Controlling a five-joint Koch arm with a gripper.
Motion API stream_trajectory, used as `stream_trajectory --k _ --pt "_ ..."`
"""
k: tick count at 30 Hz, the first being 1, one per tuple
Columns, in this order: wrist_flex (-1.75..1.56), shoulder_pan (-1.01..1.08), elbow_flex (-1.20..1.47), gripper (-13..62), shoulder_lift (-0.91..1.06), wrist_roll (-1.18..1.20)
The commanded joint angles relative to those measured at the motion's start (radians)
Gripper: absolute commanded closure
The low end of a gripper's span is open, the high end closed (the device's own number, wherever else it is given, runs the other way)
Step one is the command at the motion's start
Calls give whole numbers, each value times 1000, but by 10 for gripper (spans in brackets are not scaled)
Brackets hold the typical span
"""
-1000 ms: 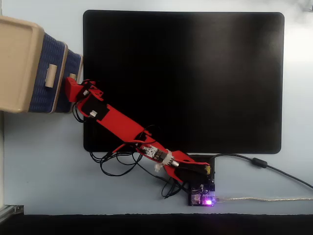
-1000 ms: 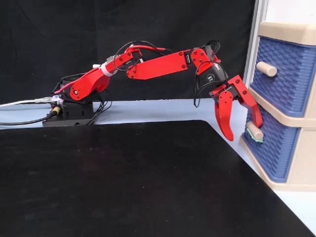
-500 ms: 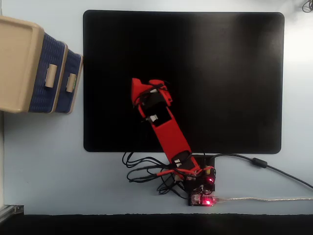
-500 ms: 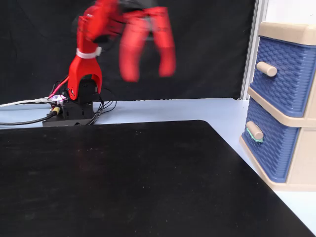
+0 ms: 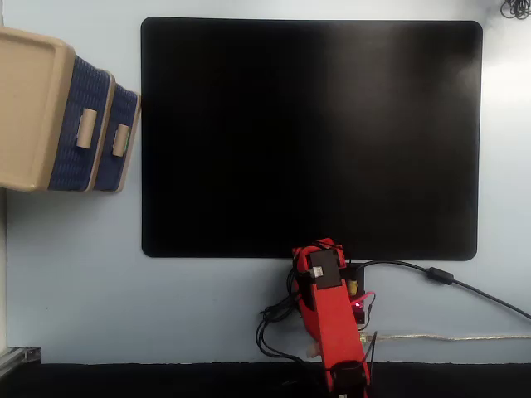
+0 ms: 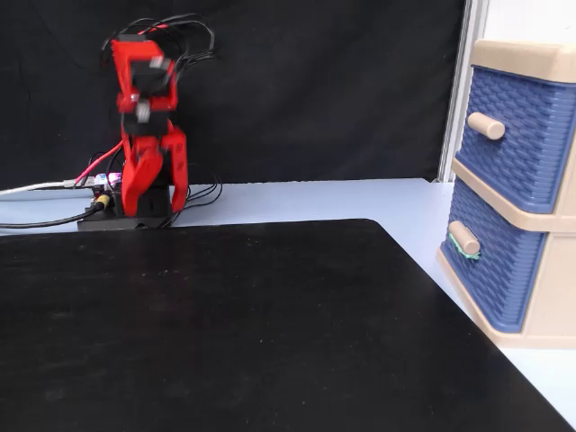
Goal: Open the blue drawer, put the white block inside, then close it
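Large black mat (image 5: 311, 141) across most of a pale blue table (image 5: 83, 290), bare in both fixed views. At the left edge of the top-down view, just beside the mat, a beige cabinet (image 5: 29, 108) with two ribbed dark blue drawers; from the low side view, same cabinet at the right, drawers stacked. Red arm (image 5: 328, 315) folded up over its base at the near edge of the mat, well apart from the cabinet, with cables (image 5: 448, 278) trailing off to the side. Upper drawer (image 5: 70, 166) flush with the frame. Below it the blue drawer (image 6: 490, 270), also apparently shut, with a small beige handle (image 6: 463, 238) sticking out of its front. Gripper (image 6: 155, 193) hanging downward against the folded arm, slightly blurred; fingers apart or together impossible to tell from either view. No white block visible anywhere, neither on the mat nor on the table, so either hidden or out of frame. Judged from this: either nothing begun or everything already finished, not decidable from these two views. If at the start, next move likely an unfold and a long reach across the mat to the lower handle, fingers spread to straddle it, then a straight pull outward.
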Motion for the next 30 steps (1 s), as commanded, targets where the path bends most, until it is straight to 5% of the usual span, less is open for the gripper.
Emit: stream_trajectory --k 1,8,30 --pt "38 81 17 158 61 -2" --pt "115 298 18 157 63 -20" --pt "112 299 18 151 61 -57"
